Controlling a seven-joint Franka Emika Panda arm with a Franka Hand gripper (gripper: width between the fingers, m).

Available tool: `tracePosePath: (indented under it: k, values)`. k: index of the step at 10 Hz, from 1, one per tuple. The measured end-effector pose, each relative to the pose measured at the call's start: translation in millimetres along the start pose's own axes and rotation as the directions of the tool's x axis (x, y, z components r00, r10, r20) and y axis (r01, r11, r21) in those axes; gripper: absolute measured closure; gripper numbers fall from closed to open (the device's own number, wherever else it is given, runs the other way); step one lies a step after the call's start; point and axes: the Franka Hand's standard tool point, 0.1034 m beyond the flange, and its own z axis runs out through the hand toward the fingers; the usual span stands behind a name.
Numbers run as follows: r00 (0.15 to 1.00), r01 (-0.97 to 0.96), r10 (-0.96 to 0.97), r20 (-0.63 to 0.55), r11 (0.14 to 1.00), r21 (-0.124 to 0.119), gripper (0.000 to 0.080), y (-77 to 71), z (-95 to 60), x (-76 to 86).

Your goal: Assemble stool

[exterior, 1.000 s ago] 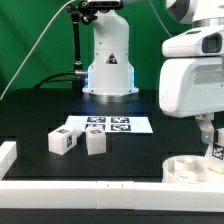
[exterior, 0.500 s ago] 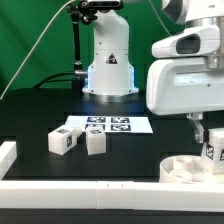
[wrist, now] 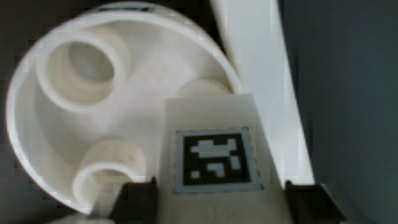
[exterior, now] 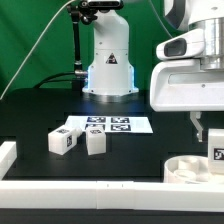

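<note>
Seat disc (exterior: pixel 190 170) lies near right on the counter (exterior: pixel 40 110), sockets facing up so legs can go in from above. The end effector (exterior: pixel 208 140) hangs over it, closed on one upright tagged leg (exterior: pixel 217 152), likely screwing it into a socket. Spare legs (exterior: pixel 62 141) wait well to the left.

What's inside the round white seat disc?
A chunky white tagged leg, held by the hand, and round sockets; the leg covers the seat disc beneath it.

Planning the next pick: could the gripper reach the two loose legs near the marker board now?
Likely not yet: the gripper holds another leg over the seat, though nothing blocks the loose legs.
</note>
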Motion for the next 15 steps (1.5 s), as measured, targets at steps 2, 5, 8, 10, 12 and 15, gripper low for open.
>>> tracePosePath:
  k: [2, 5, 8, 10, 12, 15]
  values:
    - [0.978, -0.211, 0.211, 0.007, 0.977, 0.012, 0.0459, 1.0, 0.0, -0.7]
    - [0.907, -0.421, 0.420, 0.021, 0.907, 0.031, 0.0459, 1.2, -0.1, -0.8]
    - [0.836, -0.548, 0.547, 0.032, 0.836, 0.032, 0.0459, 0.7, -0.1, -1.2]
    - [0.750, -0.662, 0.660, 0.046, 0.749, 0.035, 0.0459, 0.6, -0.1, -1.2]
    - [0.509, -0.861, 0.857, 0.085, 0.507, 0.048, 0.0459, 1.9, -0.6, 1.3]
    - [0.199, -0.978, 0.970, 0.140, 0.188, 0.088, 0.0459, 4.7, 0.4, 6.0]
